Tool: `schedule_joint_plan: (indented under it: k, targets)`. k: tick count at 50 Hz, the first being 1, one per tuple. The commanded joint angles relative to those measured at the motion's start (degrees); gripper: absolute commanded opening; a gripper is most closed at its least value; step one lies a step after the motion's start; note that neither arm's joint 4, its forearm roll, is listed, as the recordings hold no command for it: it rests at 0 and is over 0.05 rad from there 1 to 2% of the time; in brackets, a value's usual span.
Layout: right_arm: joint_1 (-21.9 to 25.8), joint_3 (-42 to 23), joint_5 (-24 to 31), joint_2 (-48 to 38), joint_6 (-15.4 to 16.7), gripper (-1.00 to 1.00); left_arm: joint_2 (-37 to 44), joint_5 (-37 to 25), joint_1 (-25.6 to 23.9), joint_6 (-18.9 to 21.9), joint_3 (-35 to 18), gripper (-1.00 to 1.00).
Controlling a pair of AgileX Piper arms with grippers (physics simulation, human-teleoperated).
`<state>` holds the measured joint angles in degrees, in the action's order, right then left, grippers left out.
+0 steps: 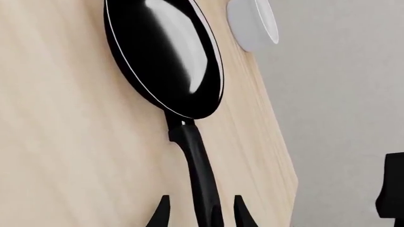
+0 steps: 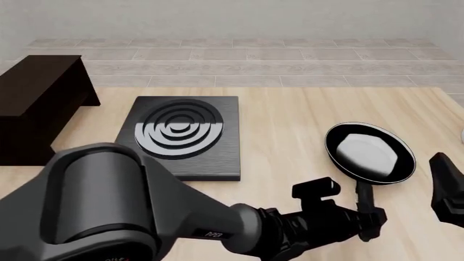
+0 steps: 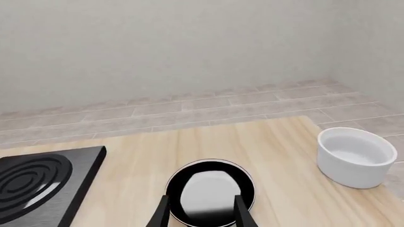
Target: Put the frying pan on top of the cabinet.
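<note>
The frying pan (image 2: 370, 152) lies flat on the right part of the table, glossy black with a pale inside, its long handle (image 2: 364, 198) pointing toward the near edge. My left gripper (image 2: 368, 217) sits at the handle's end. In the left wrist view its fingers (image 1: 161, 213) straddle the handle (image 1: 198, 170) with a gap on each side, so it is open. My right gripper (image 2: 446, 185) hangs at the right edge, open and empty, with the pan (image 3: 211, 189) lying beyond its fingertips (image 3: 243, 213). The dark cabinet (image 2: 36, 103) stands at the far left.
A flat black stove plate (image 2: 185, 136) with concentric rings lies between the cabinet and the pan. A white bowl (image 3: 353, 156) stands to the pan's right near the table's right edge. My left arm (image 2: 145, 212) crosses the front of the table.
</note>
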<state>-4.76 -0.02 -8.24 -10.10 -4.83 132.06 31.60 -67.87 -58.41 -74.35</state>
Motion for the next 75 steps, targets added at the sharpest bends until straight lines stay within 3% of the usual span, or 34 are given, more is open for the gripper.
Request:
schedule_joint_plan:
  k: [1,75]
  targets:
    - [-0.12,0.0,-0.33,-0.39,-0.28,1.0,0.74,-0.56,-0.01,0.13,-1.04,1.0]
    - [-1.14,0.0,-2.16,-2.93,-1.24,1.0,3.89,-1.59,-1.37,-0.66,-5.54,1.0]
